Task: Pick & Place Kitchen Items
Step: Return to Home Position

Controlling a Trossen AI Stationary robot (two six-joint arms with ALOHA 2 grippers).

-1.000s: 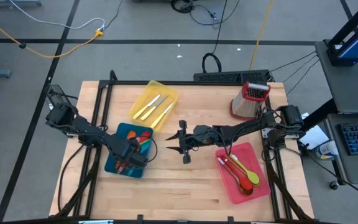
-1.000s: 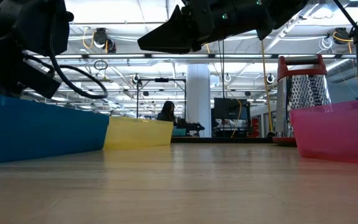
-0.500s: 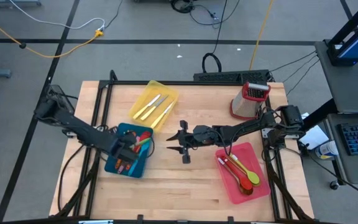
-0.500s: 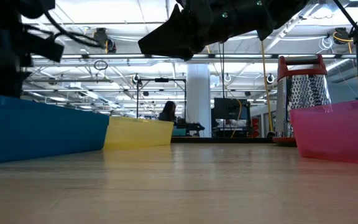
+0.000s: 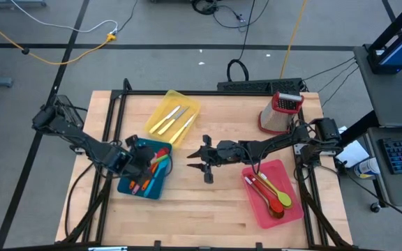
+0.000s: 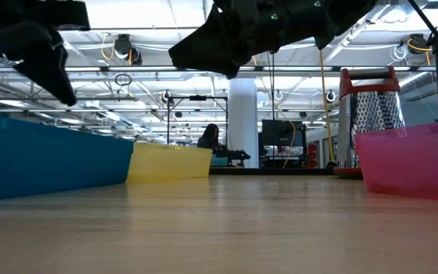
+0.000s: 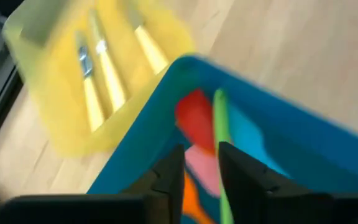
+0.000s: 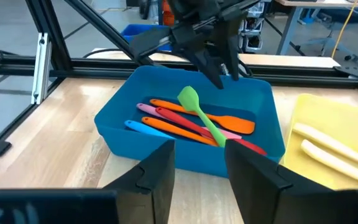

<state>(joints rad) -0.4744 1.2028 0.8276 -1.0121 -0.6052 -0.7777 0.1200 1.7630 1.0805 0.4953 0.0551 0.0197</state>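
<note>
Hovering empty, fingers narrowly parted, left gripper point(image 8: 225, 71) sits above the green spatula point(image 8: 201, 118) in the blue bin point(image 8: 129, 134); right gripper point(image 5: 198, 161) waits partly open; sorting looks done.

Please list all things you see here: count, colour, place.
Wooden table: one, light, under everything.
Blue plastic bin: one, table's left side.
Silicone spatulas: about six, green, orange, pink, blue, red, in blue bin.
Yellow tray: one, beyond blue bin.
Cream-handled knives: at least two, in yellow tray.
Pink tray: one, right side.
Spoons: several, red, green, orange, in pink tray.
Metal box grater: one, red top, far right corner.
Left claw: one, dark, open, empty, above blue bin.
Right claw: one, dark, open, over mid-table.
</note>
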